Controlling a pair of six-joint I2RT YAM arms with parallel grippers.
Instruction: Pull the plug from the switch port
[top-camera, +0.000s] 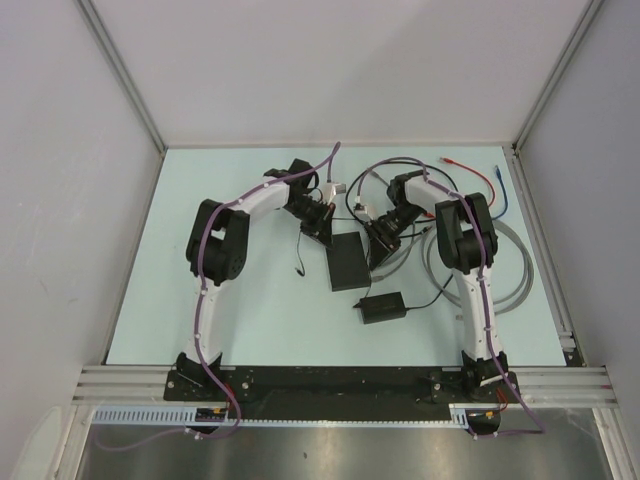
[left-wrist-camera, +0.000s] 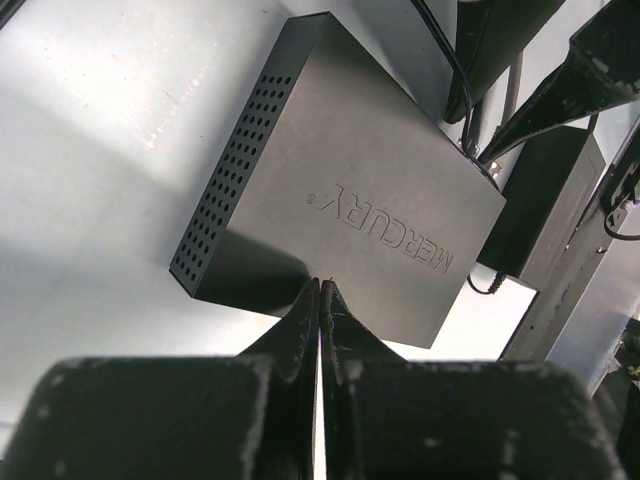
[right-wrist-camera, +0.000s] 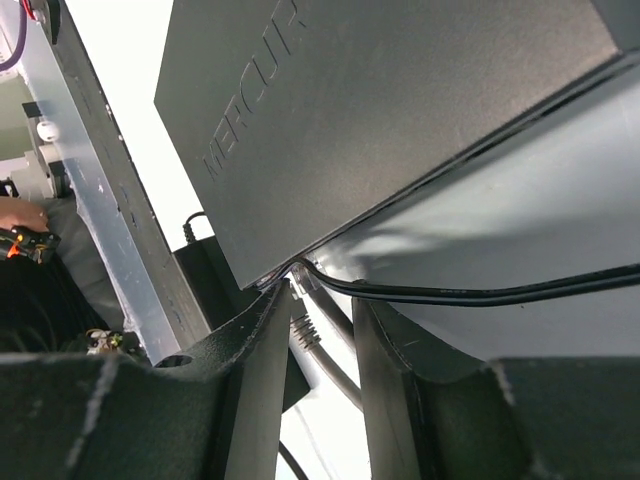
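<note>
1. The flat black switch box (top-camera: 349, 262) lies on the table (top-camera: 200, 300) at the centre of the top view. The power adapter (top-camera: 383, 306) lies just below and right of it.
2. The left gripper (left-wrist-camera: 320, 287) has its jaws pressed together on nothing. Its tips are at the box's near edge, lower centre of the left wrist view.
3. The right gripper (right-wrist-camera: 322, 300) has its jaws parted, straddling the plug (right-wrist-camera: 304, 282). The plug sits in the switch port (right-wrist-camera: 288, 272) at the box's lower corner, centre-left of the right wrist view.
4. A black cable (right-wrist-camera: 500, 296) runs right from that corner. A grey cable (right-wrist-camera: 322, 342) passes down between the fingers.
</note>
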